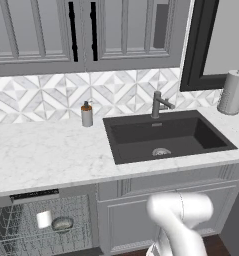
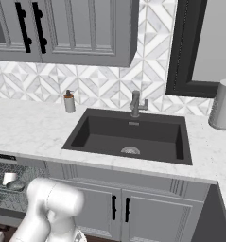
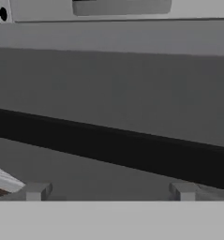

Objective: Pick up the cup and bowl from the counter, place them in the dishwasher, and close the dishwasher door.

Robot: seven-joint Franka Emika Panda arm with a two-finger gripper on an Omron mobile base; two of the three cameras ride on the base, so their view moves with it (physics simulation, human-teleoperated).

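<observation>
Cup and bowl sit in the dishwasher rack, lower left of frame. Closing step is on. Gripper spread wide, empty, facing the door and handle; next, push it shut.

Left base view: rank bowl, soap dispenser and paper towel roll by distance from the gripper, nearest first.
The gripper is open, low at the dishwasher door.
1. bowl, low left, in the dishwasher rack.
2. soap dispenser, back of the counter, left of the sink.
3. paper towel roll, far right corner.
</observation>
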